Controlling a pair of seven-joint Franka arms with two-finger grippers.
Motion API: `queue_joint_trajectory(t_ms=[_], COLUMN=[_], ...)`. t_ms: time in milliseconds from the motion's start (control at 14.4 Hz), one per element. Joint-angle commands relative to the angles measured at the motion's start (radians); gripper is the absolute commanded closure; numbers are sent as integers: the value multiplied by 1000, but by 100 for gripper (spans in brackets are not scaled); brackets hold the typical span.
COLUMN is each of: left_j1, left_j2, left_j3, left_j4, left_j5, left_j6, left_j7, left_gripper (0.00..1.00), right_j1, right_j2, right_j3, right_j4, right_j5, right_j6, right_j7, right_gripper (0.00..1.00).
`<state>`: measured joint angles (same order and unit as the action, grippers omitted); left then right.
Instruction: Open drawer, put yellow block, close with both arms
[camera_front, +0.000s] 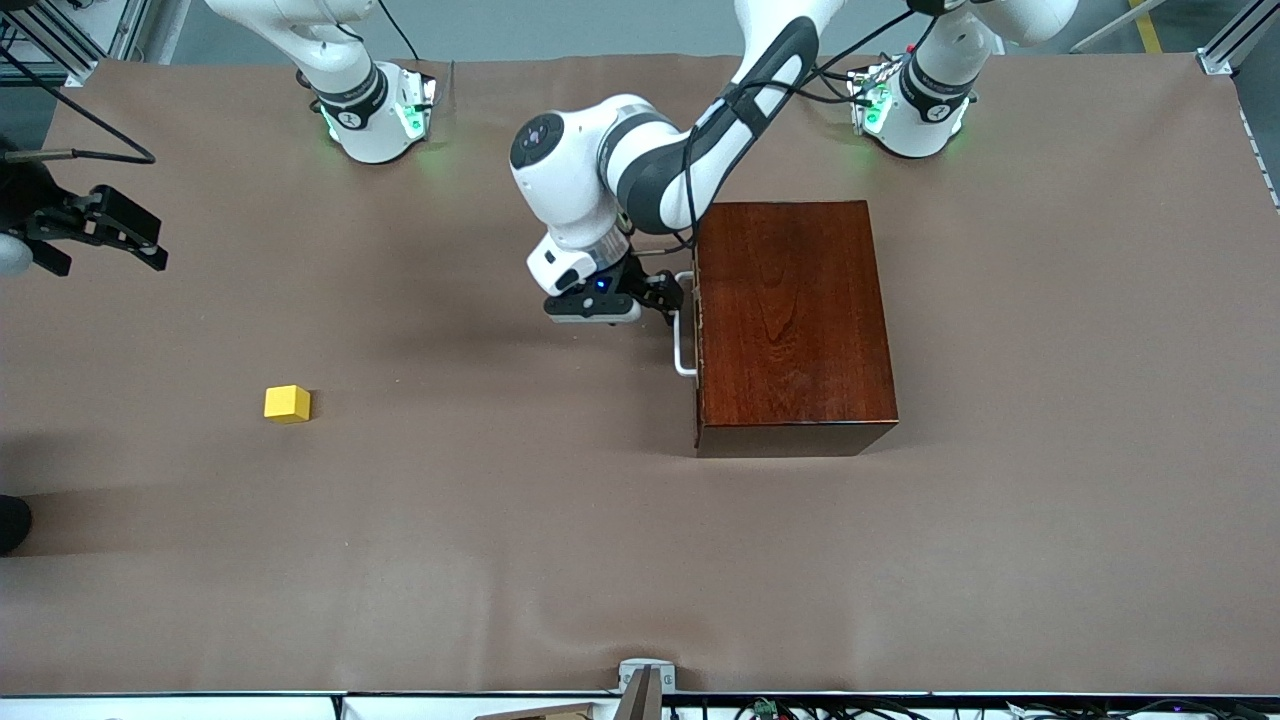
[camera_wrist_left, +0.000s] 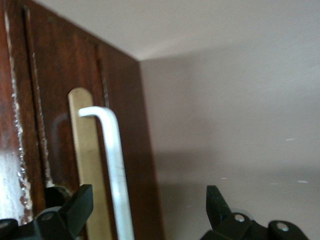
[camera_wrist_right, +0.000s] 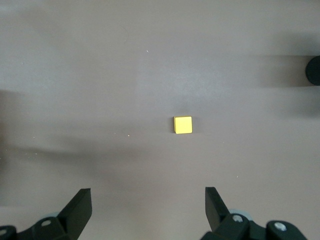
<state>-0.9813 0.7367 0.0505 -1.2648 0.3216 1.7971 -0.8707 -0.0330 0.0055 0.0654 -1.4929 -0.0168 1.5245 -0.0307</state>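
Observation:
The dark wooden box (camera_front: 795, 320) stands toward the left arm's end of the table. Its drawer (camera_wrist_left: 50, 100) is closed, and the white bar handle (camera_front: 683, 345) faces the right arm's end. My left gripper (camera_front: 668, 295) is at the handle's upper end and open. In the left wrist view the handle (camera_wrist_left: 116, 165) runs between the spread fingers (camera_wrist_left: 75, 207) without touching them. The yellow block (camera_front: 287, 404) lies alone on the table toward the right arm's end. My right gripper (camera_front: 155, 245) hangs open, high over that end, and its wrist view looks down on the block (camera_wrist_right: 182, 125).
A brown cloth (camera_front: 560, 540) covers the table. A dark round object (camera_front: 12, 522) pokes in at the edge of the right arm's end and also shows as a dark round shape (camera_wrist_right: 314, 70) in the right wrist view. A brass plate (camera_wrist_left: 85, 150) lies under the handle.

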Motion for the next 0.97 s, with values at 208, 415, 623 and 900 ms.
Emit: queue_joint_trajectory(t_ms=[208,415,623,900], left_j1=[0,-2,-5,-7], left_j2=[67,69,81,87], left_j3=[11,6,3,-14], left_j4=[36,41,41,45], left_j5=[33,27,24,22], left_j6=[-18,16,18,82], left_j7=[-4,-25,-30,-129], left_gripper=[0,0,0,0], right_j1=[-11,-11,-15,-18], right_j2=[8,25,28,65], right_j3=[2,4,1,-1], right_j4=[8,8,8,6], right_j5=[17,18,51,46], right_j6=[5,6,8,31], right_j7=[-8,-3,-8,-8], right_gripper=[0,0,0,0])
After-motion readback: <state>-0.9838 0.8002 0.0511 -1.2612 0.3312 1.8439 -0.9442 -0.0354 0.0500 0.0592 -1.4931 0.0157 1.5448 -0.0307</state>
